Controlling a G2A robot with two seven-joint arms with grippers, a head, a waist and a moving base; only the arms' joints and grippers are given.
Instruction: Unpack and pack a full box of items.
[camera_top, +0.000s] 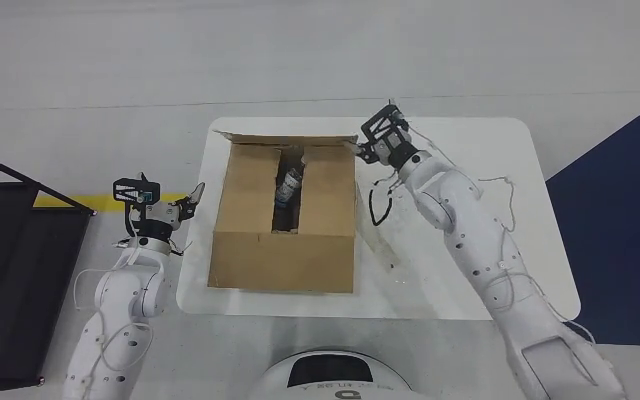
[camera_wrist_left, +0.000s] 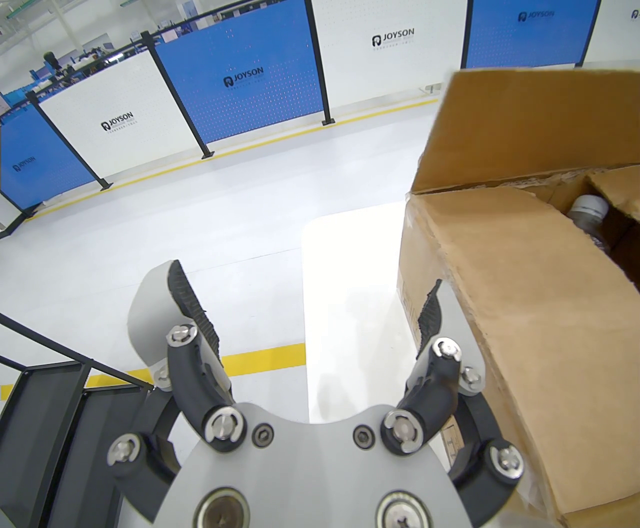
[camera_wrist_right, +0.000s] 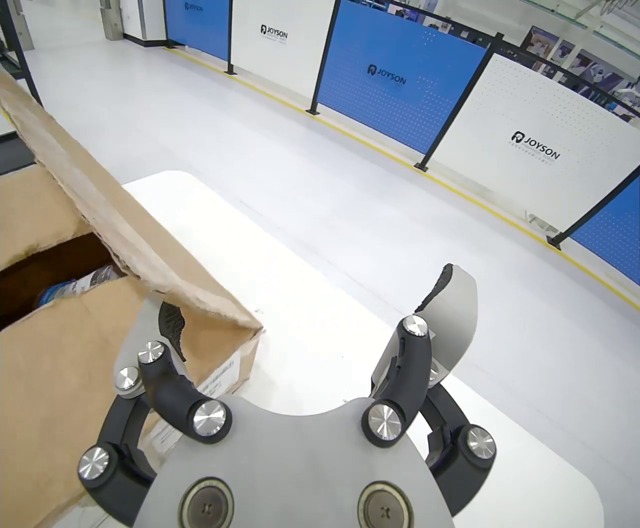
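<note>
Cardboard takes up part of each of my screens: the box (camera_top: 250, 235) sits on the left part of the white worktop (camera_top: 470, 210). Its two long flaps (camera_top: 330, 190) are folded almost flat and leave a dark slot down the middle. A bottle (camera_top: 289, 186) with a pale cap lies in that slot, toward the far end. The far flap (camera_wrist_left: 525, 125) stands up.

My left gripper (camera_wrist_left: 305, 285) hangs at the worktop's left edge, beside the box's left wall. Its jaws are wide apart with nothing between them. One finger is just beside the wall, and I cannot tell whether it touches.

My right gripper (camera_wrist_right: 310, 300) is at the far right corner of the box, also spread wide and holding nothing. One of its fingers (camera_wrist_right: 172, 320) is partly hidden behind the ragged corner of the raised flap, and the other is out over bare worktop.

A black rack (camera_top: 30, 270) stands on the floor to the left, well apart from the box.
</note>
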